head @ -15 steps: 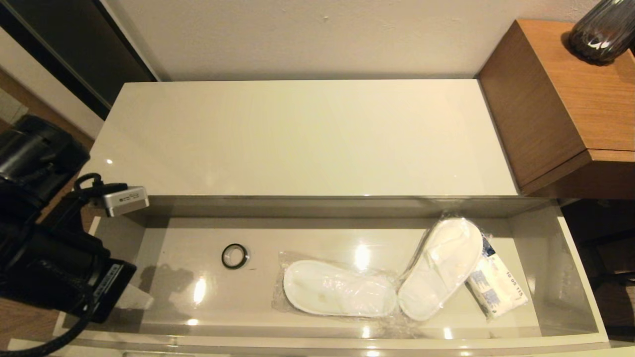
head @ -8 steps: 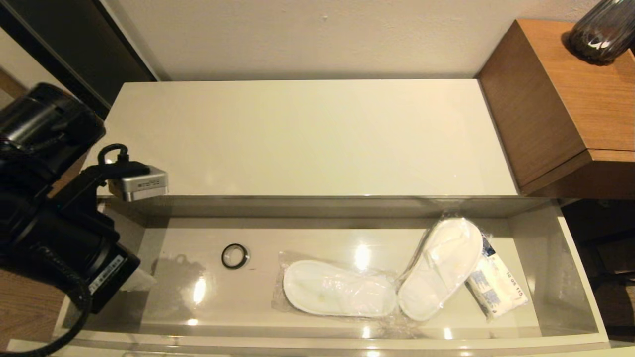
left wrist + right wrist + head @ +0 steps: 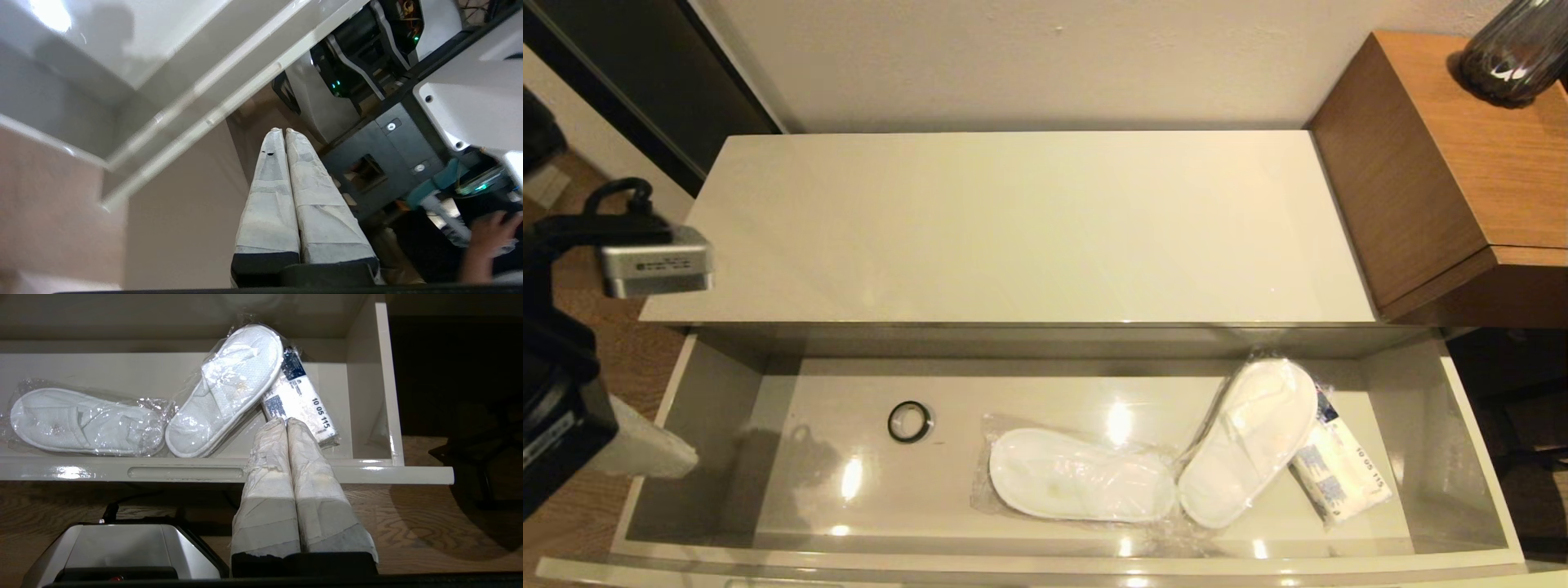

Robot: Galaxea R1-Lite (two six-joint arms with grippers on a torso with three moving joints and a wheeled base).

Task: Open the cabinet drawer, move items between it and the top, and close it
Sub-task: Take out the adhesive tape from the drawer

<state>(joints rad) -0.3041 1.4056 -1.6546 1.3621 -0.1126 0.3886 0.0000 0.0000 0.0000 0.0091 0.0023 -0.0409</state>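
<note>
The cabinet drawer [image 3: 1013, 563] stands pulled fully open below the top [image 3: 1013, 229], which is bare. Inside lie the black tape roll [image 3: 908, 421] at the left and the two plastic-sealed white slippers [image 3: 1082, 476] [image 3: 1250, 441] from the middle to the right. My left gripper [image 3: 678, 461] [image 3: 282, 130] is shut and empty, just outside the drawer's left wall. The right gripper [image 3: 284, 421] is out of the head view. It is shut and empty, and hovers before the drawer's front rim [image 3: 367, 473], close to the right slipper [image 3: 229, 392].
A white packet with blue print [image 3: 1343, 474] lies against the right slipper. The taller brown wooden unit [image 3: 1445, 163] with a dark vase [image 3: 1515, 49] stands at the right. My own base [image 3: 367, 102] is in front of the drawer.
My left arm has risen from over the drawer's left end and swung out to the left, past its side wall. The items in the drawer have not moved.
</note>
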